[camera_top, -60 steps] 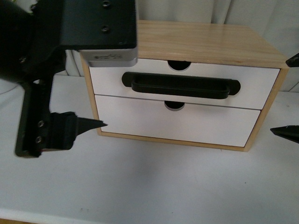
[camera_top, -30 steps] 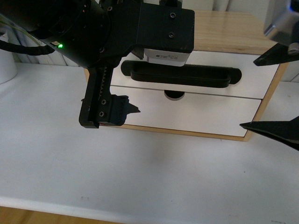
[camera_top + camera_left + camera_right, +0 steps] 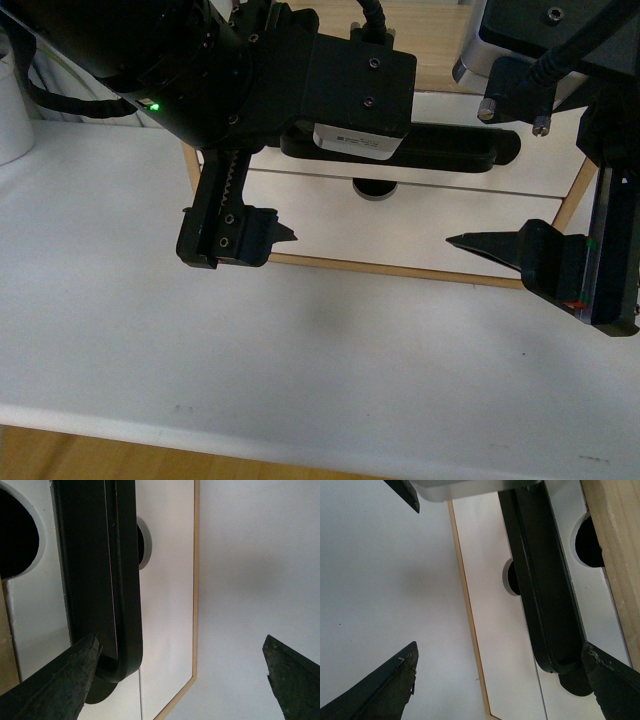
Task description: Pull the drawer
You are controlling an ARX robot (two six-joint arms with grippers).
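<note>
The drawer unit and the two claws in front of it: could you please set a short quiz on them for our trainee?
1. True or false: the left claw is shut on the black bar handle.
2. Which front carries that handle? A. the upper drawer; B. the lower front; C. both fronts.
3. In one word, what state is the right claw in?

Key
1. False: its fingers stand wide apart.
2. A.
3. Open.
</note>
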